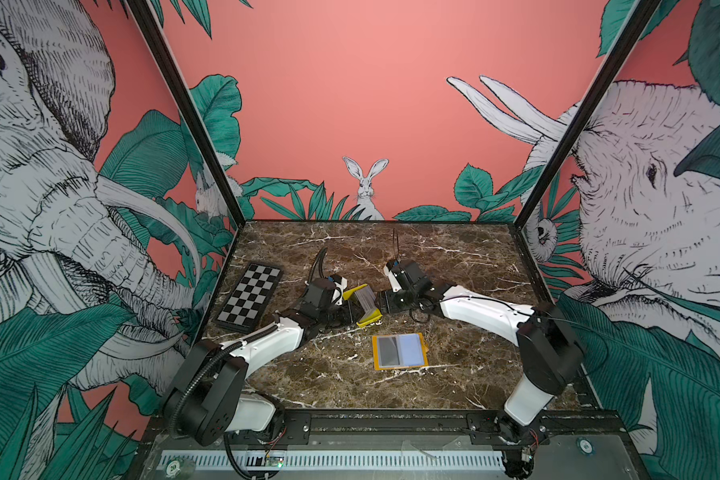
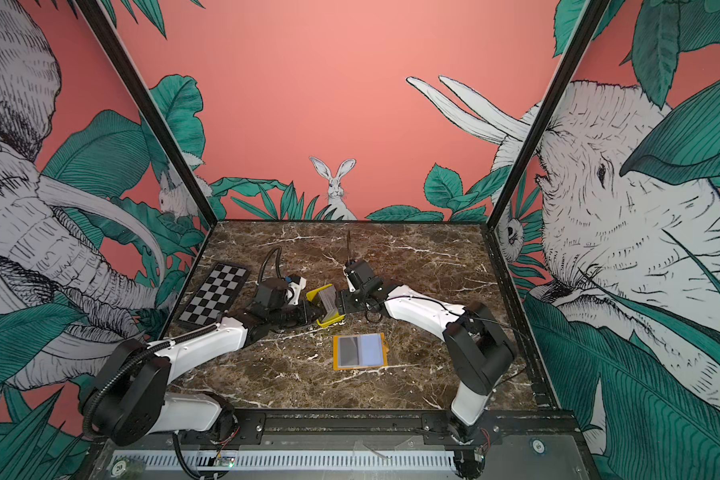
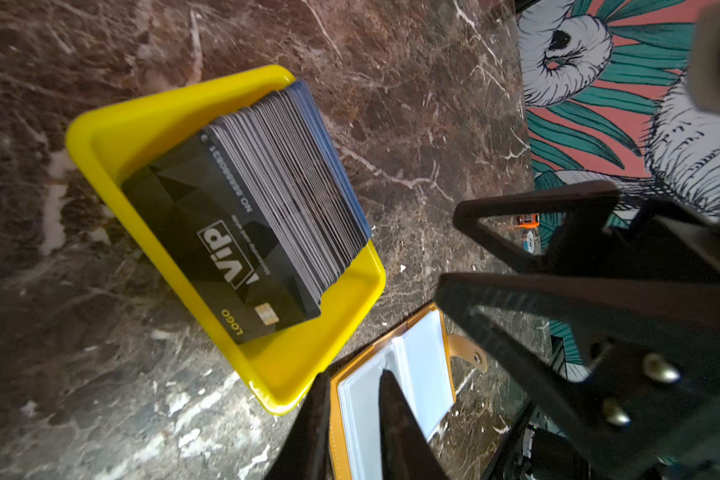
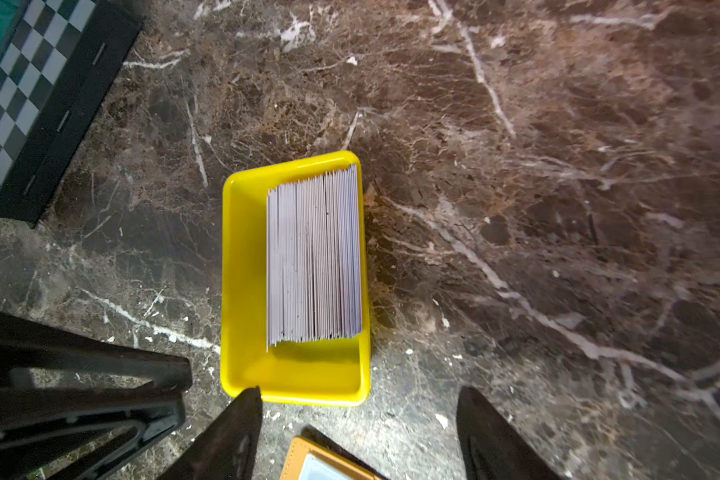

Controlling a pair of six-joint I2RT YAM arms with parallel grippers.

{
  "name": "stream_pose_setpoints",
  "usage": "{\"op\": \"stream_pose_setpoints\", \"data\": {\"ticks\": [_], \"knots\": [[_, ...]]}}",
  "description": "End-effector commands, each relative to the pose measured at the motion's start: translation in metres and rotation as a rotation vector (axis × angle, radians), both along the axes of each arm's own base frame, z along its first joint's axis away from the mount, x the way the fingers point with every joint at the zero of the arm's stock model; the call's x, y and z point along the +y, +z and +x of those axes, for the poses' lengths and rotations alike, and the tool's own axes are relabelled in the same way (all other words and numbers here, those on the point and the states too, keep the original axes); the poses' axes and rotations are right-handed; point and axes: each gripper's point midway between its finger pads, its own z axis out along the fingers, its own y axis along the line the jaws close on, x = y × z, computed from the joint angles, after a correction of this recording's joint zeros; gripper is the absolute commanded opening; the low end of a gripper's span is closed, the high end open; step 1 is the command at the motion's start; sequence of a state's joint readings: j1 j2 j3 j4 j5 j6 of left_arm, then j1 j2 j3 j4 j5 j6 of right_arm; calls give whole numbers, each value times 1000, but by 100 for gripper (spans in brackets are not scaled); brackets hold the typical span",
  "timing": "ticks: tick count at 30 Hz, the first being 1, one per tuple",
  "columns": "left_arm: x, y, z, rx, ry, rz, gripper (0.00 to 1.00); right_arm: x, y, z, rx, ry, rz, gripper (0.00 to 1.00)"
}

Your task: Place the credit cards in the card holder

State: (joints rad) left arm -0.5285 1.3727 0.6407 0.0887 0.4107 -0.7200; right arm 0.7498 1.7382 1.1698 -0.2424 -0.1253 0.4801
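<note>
The credit cards stand as a thick stack in a yellow tray, black "VIP" face towards my left gripper, grey edges upward. The card holder lies open on the marble nearer the front, clear sleeves up; its corner shows under my right gripper. My left gripper hovers just left of the tray, its jaws a narrow gap apart with nothing between them. My right gripper is wide open and empty at the tray's right end, also in a top view.
A black-and-white checkerboard plate lies on the table's left side. Both arms meet at the tray in the middle. Patterned walls enclose the table on three sides.
</note>
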Motion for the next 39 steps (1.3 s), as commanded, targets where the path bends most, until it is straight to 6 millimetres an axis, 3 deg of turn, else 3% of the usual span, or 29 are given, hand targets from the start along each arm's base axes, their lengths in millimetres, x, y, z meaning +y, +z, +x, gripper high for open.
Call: {"op": "stream_pose_setpoints", "data": {"ticks": [1, 7, 15, 25, 39], "knots": [[-1, 2, 11, -18, 4, 14, 21, 14, 4, 7, -23, 45, 35, 74], [6, -11, 25, 10, 46, 86, 16, 35, -9, 6, 15, 106, 94, 74], [16, -17, 34, 7, 78, 163, 11, 44, -22, 8, 45, 125, 101, 74], [12, -29, 43, 28, 55, 179, 7, 48, -34, 10, 57, 130, 88, 73], [13, -38, 40, 55, 47, 191, 4, 41, -39, 12, 27, 89, 9, 72]]}}
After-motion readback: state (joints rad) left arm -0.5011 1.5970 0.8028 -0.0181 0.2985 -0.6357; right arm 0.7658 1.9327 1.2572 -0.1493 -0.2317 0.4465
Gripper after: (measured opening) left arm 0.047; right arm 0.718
